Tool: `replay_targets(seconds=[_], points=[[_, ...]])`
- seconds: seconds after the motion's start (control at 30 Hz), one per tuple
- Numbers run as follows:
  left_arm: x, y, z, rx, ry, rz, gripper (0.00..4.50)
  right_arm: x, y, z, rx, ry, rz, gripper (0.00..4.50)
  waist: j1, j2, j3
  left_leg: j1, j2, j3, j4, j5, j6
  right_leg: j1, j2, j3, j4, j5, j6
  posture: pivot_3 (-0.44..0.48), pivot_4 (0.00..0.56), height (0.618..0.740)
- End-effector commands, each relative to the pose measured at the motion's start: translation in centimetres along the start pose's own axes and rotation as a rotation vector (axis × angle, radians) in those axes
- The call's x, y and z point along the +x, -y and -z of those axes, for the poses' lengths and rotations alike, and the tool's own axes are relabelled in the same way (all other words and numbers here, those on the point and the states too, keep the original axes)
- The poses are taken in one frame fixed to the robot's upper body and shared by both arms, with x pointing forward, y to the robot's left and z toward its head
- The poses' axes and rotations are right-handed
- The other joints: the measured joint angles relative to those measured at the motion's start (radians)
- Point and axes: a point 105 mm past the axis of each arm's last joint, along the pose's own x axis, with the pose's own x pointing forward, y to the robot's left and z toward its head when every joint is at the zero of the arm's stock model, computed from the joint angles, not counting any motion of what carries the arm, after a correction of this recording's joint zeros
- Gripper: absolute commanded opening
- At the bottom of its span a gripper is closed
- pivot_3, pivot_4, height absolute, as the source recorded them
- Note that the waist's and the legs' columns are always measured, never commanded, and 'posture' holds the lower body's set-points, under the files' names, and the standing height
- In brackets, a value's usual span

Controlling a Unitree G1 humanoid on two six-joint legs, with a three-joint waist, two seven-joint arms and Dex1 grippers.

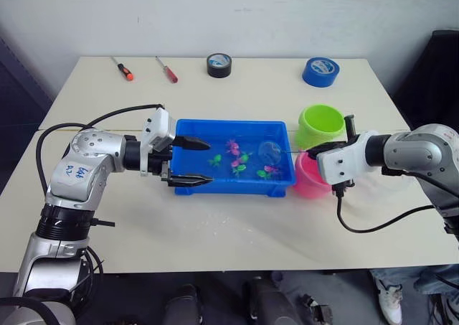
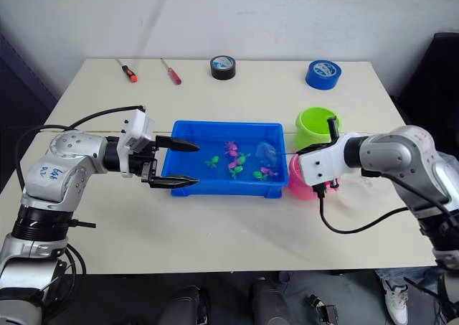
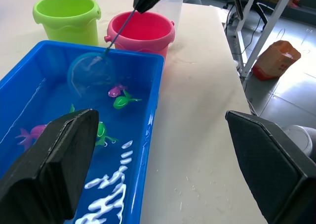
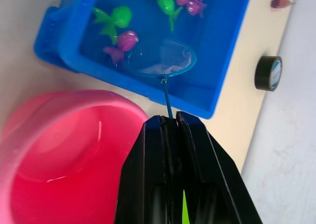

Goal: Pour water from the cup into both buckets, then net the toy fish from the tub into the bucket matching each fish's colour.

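While right gripper pinches the net (tilted down), left gripper gapes.

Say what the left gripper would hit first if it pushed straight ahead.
Probably the net or a toy fish in the tub; the open left gripper points along the tub towards the pink bucket. Depth is unclear.

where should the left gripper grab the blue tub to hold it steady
Probably the tub's near-left rim, approached from the robot's left. The open left gripper already straddles that end, and the raised lip gives the fingers an edge to pinch, away from the net.
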Motion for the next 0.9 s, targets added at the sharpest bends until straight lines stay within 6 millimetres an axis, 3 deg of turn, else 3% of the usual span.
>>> replay_targets(seconds=[0.03, 0.27, 0.57, 0.73, 0.9], points=[[-0.1, 0.1, -0.8, 0.042, 0.002, 0.004, 4.48, -1.0, 1.1, -0.5, -0.035, 0.005, 0.038, 0.0, 0.0, 0.0, 0.0, 0.0, 0.0, 0.0, 0.0, 0.0, 0.0, 0.0, 0.0, 0.0, 0.0, 0.0, 0.0, 0.0, 0.15, 0.74], [-0.1, 0.2, -0.9, 0.044, 0.003, 0.004, 4.48, -0.6, 1.0, -1.0, 0.041, 0.035, 0.052, 0.0, 0.0, 0.0, 0.0, 0.0, 0.0, 0.0, 0.0, 0.0, 0.0, 0.0, 0.0, 0.0, 0.0, 0.0, 0.0, 0.0, 0.15, 0.74], [-0.1, 0.1, -1.0, 0.044, 0.009, 0.004, 4.48, -1.0, 2.3, -0.1, 0.159, 0.007, 0.127, 0.0, 0.001, 0.0, 0.0, 0.0, 0.0, 0.0, 0.001, 0.0, 0.0, 0.0, 0.0, 0.0, 0.001, 0.0, 0.0, 0.0, 0.15, 0.74], [-0.1, 0.1, -1.0, 0.044, 0.011, 0.004, 4.48, -1.4, 1.7, 0.3, 0.13, -0.017, 0.089, 0.0, 0.002, 0.0, 0.0, 0.0, 0.0, 0.0, 0.001, 0.0, 0.0, 0.0, 0.0, 0.0, 0.001, 0.0, 0.0, 0.0, 0.15, 0.74], [-0.2, 0.3, -0.8, 0.046, 0.0, 0.009, 4.48, -0.7, 0.7, -0.5, 0.141, 0.018, 0.053, 0.0, 0.002, 0.0, 0.0, 0.0, 0.0, 0.0, 0.001, 0.0, 0.0, 0.0, 0.0, 0.0, 0.001, 0.0, 0.0, 0.0, 0.15, 0.74]])
